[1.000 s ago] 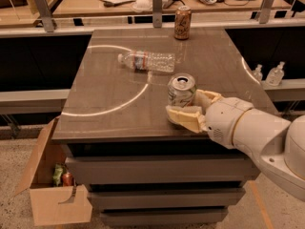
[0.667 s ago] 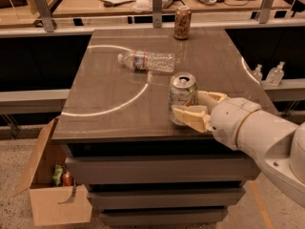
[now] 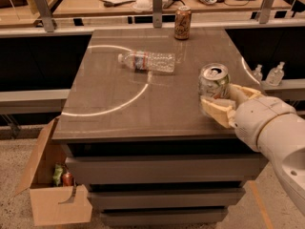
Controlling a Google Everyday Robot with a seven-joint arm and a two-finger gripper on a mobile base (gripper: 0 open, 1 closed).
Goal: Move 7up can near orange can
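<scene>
- The 7up can [image 3: 214, 79] was upright near the right edge of the bench [image 3: 119, 113], clamped between the tan fingers of the pincer [image 3: 218, 98].
- The orange can [image 3: 183, 23] stood well apart at the far edge.
- A clear bottle [image 3: 147, 61] lay on its side left of the path between them.
- The white arm [image 3: 271, 128] reached in low from the right.

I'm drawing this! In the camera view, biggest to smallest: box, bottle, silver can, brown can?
box
bottle
silver can
brown can
The cans may match; the silver one is nearer, in the gripper at the table's right edge.
</scene>
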